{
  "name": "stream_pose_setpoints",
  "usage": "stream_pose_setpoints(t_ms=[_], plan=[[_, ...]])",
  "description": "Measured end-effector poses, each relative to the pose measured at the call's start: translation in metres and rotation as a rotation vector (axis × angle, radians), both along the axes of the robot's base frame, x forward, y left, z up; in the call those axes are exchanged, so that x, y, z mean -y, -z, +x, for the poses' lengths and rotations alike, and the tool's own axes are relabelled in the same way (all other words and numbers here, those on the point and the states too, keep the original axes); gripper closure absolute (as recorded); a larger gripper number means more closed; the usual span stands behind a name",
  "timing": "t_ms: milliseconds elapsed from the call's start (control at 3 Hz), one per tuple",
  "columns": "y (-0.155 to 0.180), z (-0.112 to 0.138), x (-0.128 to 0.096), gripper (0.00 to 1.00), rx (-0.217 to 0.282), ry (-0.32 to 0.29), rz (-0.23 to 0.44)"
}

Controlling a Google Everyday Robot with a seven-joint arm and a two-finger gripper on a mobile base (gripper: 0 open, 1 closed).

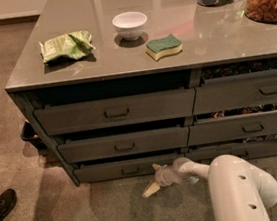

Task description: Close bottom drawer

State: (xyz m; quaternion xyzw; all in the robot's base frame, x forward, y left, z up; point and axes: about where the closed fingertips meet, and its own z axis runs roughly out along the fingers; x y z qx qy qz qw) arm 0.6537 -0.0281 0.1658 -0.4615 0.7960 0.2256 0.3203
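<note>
Spread apart, the claw (153,179) is sitting low in the bottom centre of the frame. Its upper finger (156,167) seems to be meeting the right end of the drawer (110,170) front, while the lower one is pointing down at the floor. I judge it is staying wide because this job is calling for a push, not a grip. That drawer is lying lowest in the left stack under the counter (112,61) and is sticking out slightly, with a dark gap showing above its front. Going left to right, shoes (3,205) are standing at lower left, well apart from the arm. A green bag (65,46), a bowl (130,24) and a sponge (163,46) are resting on top, out of the push's way.
</note>
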Motion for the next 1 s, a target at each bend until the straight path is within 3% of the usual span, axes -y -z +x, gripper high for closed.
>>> stream_pose_setpoints(t_ms=[1000], plan=[[-0.011, -0.053, 0.066, 0.00, -0.069, -0.080, 0.085]])
